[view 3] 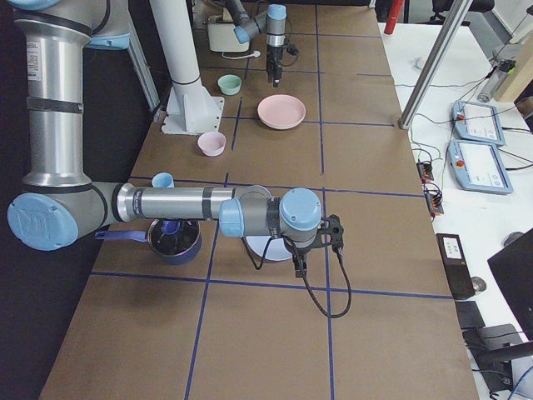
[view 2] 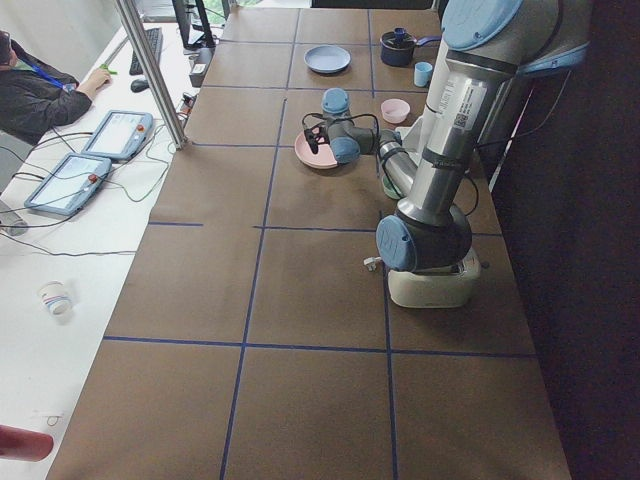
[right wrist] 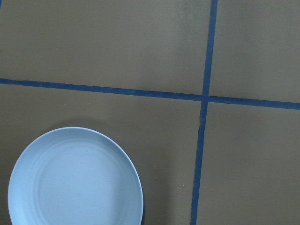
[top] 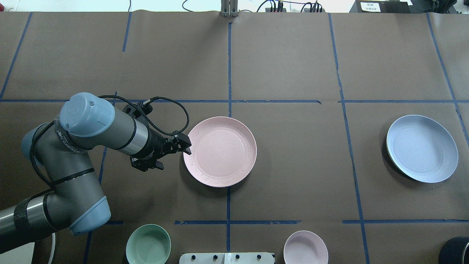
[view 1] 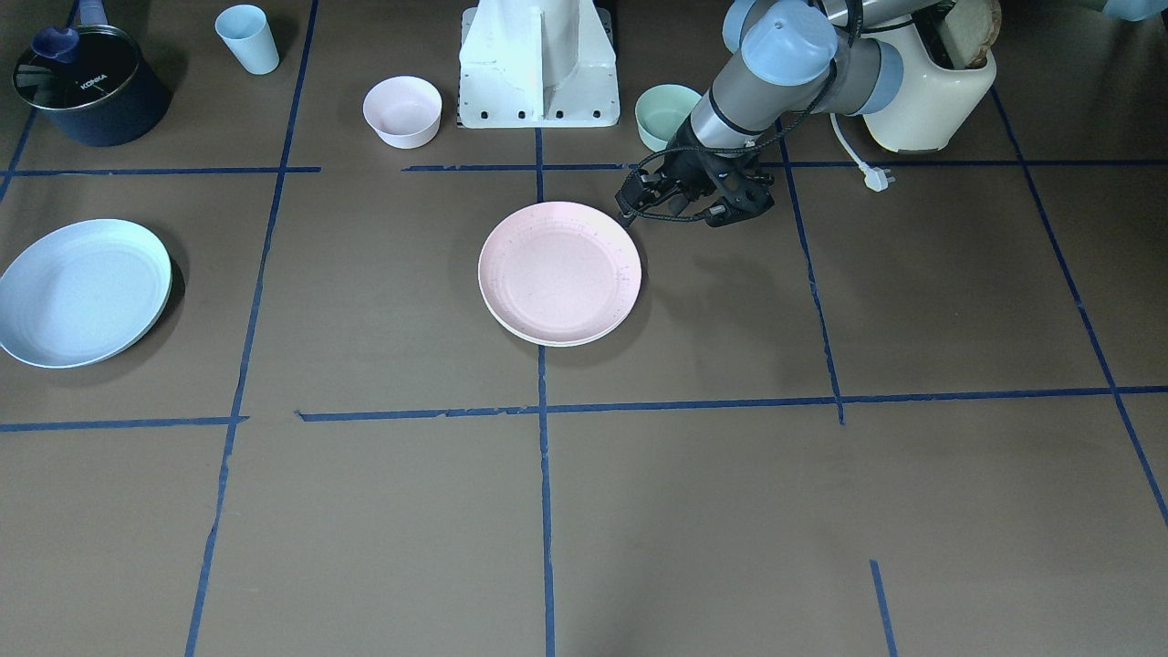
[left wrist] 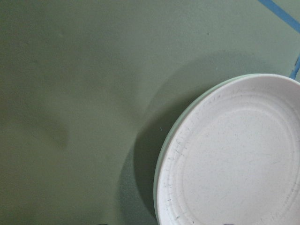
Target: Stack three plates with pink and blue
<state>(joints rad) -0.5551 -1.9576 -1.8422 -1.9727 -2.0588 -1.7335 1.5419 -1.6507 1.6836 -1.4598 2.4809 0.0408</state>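
Pink on cream: the pink (top: 220, 151) lies in the middle of the table (top: 293, 183), nested on the white plate (view 1: 558, 344). We see only a thin rim of the white plate along the pink's edge, so we judge two of the three stacked. Our left gripper (view 1: 698, 199) hangs just beside that stack's rim, off the plates and holding nothing. Two dark tips well apart at the lower edge of its wrist view suggest spread fingers, likely to stand clear of the pile. The blue (top: 422, 148) lies alone, well apart on our right side. Our right gripper (view 3: 298, 265) hovers near it, its camera looking down on the plate, placed, we think, to fetch it. Whether its fingers are apart or together we cannot tell.
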